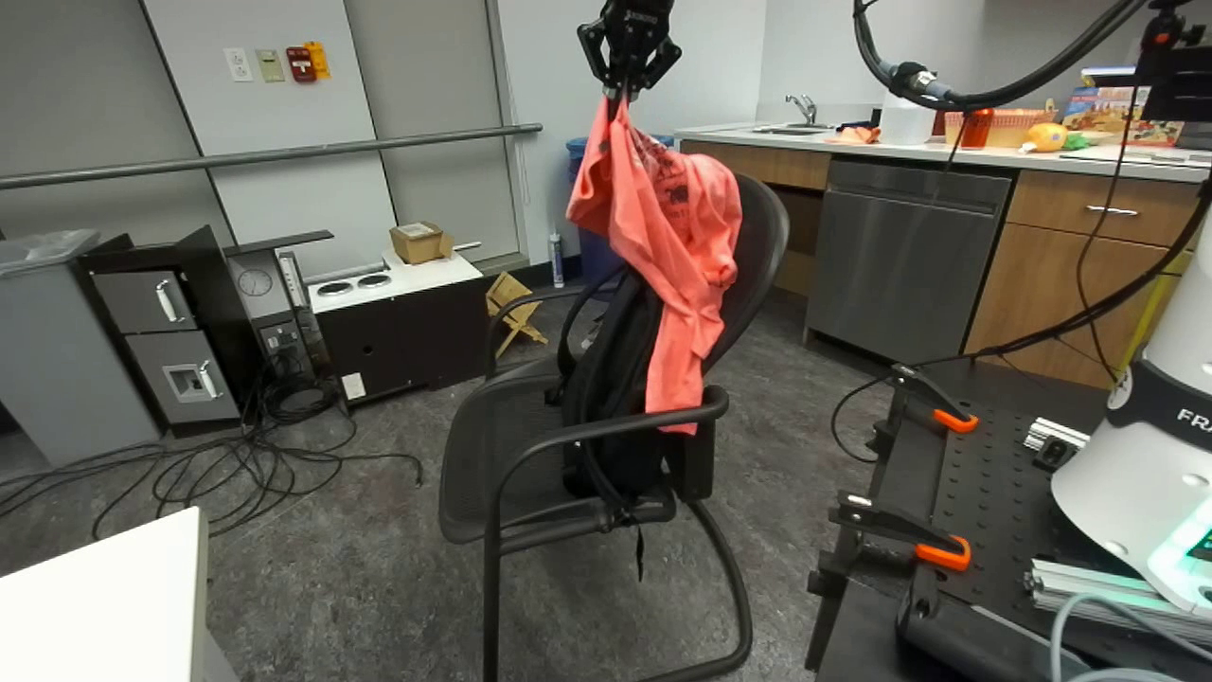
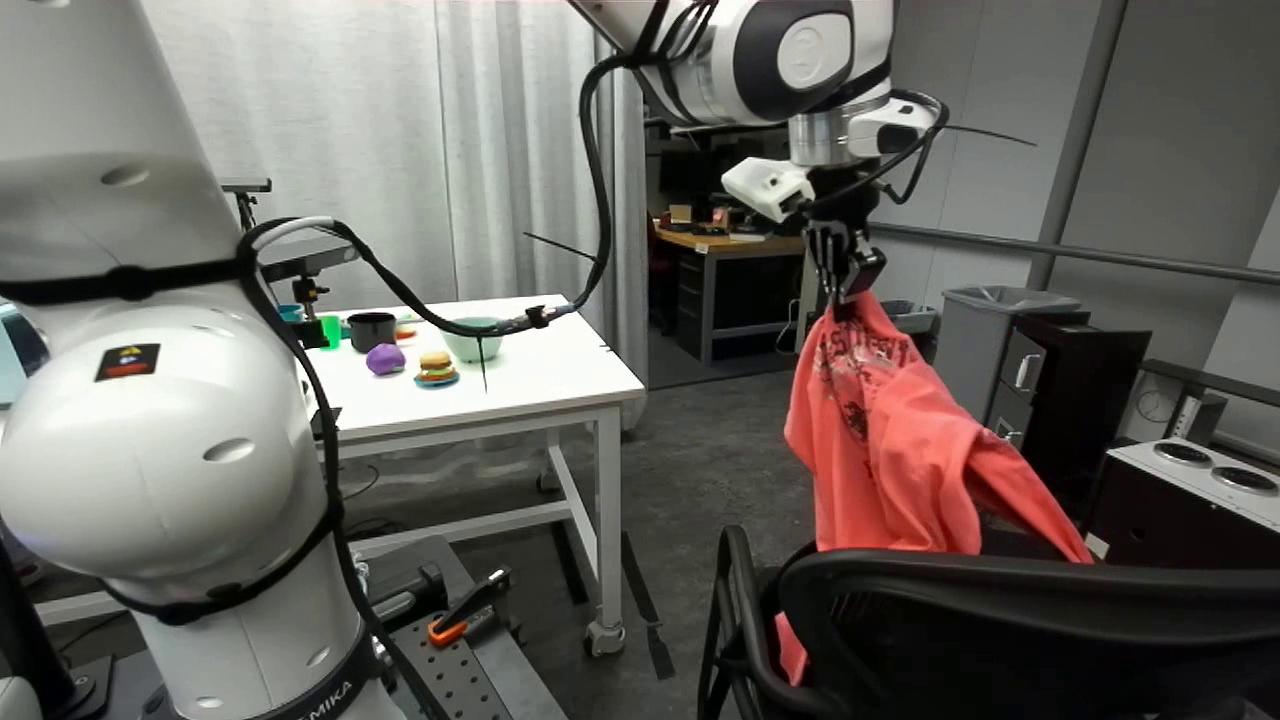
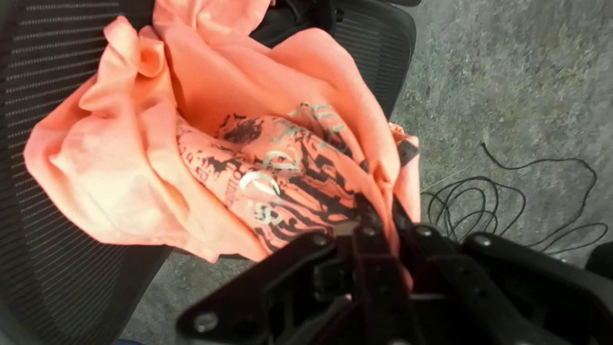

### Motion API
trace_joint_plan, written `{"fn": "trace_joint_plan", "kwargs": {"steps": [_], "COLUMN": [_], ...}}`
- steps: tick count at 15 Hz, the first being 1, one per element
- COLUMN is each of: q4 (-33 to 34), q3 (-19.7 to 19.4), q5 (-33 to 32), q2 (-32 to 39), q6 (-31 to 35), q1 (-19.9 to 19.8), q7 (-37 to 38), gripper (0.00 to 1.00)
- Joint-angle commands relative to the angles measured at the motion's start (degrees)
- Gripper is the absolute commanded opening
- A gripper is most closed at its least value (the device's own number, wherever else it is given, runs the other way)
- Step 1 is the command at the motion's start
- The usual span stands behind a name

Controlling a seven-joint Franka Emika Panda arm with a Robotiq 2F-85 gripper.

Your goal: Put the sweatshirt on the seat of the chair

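Note:
The coral sweatshirt with a dark print hangs bunched in front of the black mesh chair's backrest. It also shows in an exterior view and in the wrist view. My gripper is shut on an upper fold of it, above the chair. The fold runs between the fingers in the wrist view. The lower end hangs down by the armrest. The chair's seat is partly bare at its front. A black backpack stands on the seat against the backrest, partly covered by the sweatshirt.
The chair's armrest and backrest stand close to the cloth. Loose cables lie on the floor. A white table holds toy food and bowls. A toy stove stands behind the chair.

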Motion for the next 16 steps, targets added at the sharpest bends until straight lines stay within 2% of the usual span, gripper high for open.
{"fn": "trace_joint_plan", "kwargs": {"steps": [1, 8, 11, 16], "q4": [-7.2, -11.8, -9.6, -3.7], "q3": [1.6, 3.8, 3.2, 0.9], "q5": [0.9, 1.8, 1.6, 1.3], "q2": [-7.4, -13.1, -11.0, -3.9], "q6": [1.6, 2.6, 5.5, 16.0], "q1": [1.5, 2.7, 1.0, -3.7], "q7": [-1.4, -0.8, 1.7, 7.5], "gripper": [0.02, 0.02, 0.02, 0.02]}}
